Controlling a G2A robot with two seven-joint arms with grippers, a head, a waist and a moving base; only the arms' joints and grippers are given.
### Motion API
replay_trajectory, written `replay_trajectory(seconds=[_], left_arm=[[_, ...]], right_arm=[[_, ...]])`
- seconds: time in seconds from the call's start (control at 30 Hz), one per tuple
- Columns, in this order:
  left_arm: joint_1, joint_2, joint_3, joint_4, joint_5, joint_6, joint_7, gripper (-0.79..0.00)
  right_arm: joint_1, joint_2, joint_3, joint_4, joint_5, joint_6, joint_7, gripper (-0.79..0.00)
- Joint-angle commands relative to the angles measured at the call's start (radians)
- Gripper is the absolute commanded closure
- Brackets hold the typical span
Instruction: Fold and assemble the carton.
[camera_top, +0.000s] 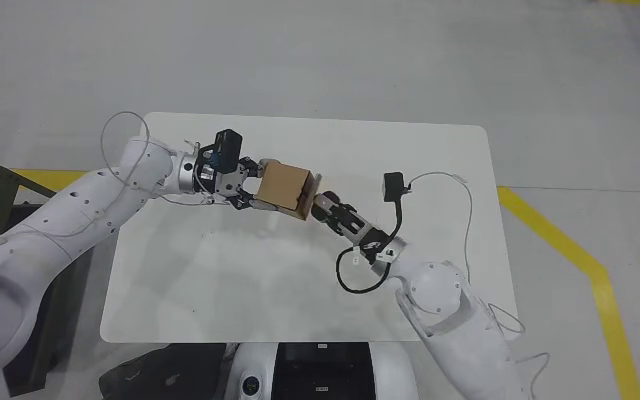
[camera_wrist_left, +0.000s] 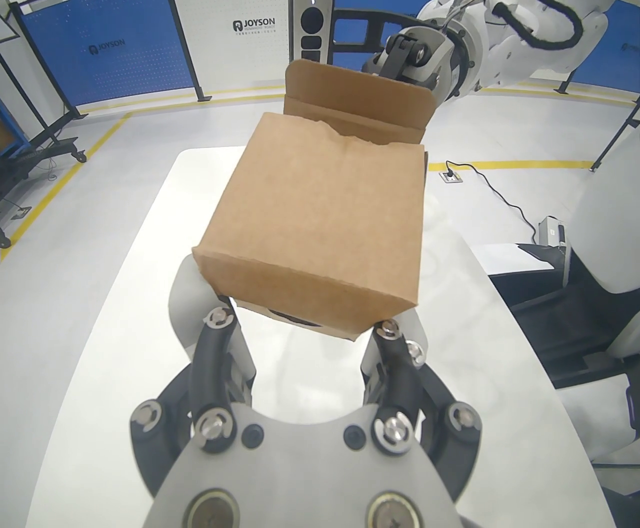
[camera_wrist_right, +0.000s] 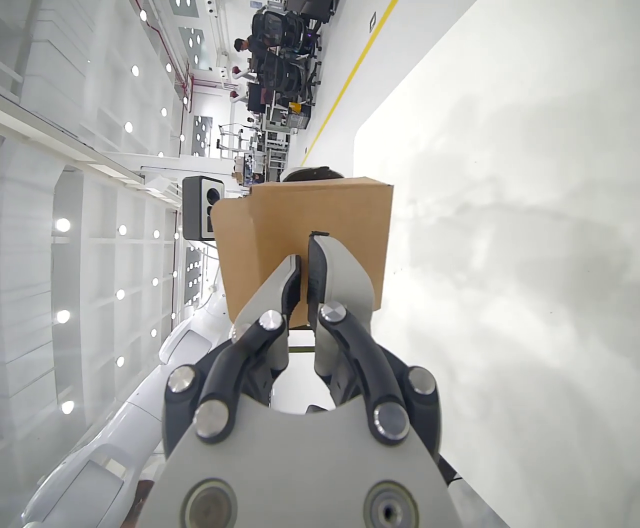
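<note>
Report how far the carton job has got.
Done: the brown cardboard carton is squared into a box. In hand: the left gripper clamps one end, and the right gripper's empty fingertips are just outside the open flap at the other end. Left: folding that flap shut.

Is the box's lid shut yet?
Not yet. One flap of the carton sticks out open, with the right gripper's empty fingertips just outside it; the left gripper holds the opposite end.
</note>
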Motion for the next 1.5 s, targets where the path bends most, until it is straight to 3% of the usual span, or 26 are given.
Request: replay_trajectory(seconds=[0.0,0.1,0.47,0.8,1.47], left_arm=[[0.000,-0.001,0.000,0.001,0.003,0.000,0.000,-0.345],[0.001,-0.003,0.000,0.004,0.012,0.000,0.000,-0.345],[0.003,-0.008,0.000,0.022,0.033,0.000,0.000,-0.351],[0.001,-0.017,0.000,0.039,0.045,0.000,0.000,-0.345],[-0.002,-0.014,0.000,0.033,0.024,0.000,0.000,-0.342]], right_arm=[[0.000,0.000,0.000,-0.002,0.002,0.000,0.002,-0.117],[0.004,0.000,-0.004,-0.007,-0.012,0.006,0.003,-0.169],[0.015,0.002,-0.019,-0.044,-0.109,0.073,-0.003,-0.179],[0.022,-0.001,-0.040,-0.044,-0.150,0.111,-0.012,-0.259],[0.037,-0.010,-0.055,-0.033,-0.163,0.145,-0.047,-0.108]])
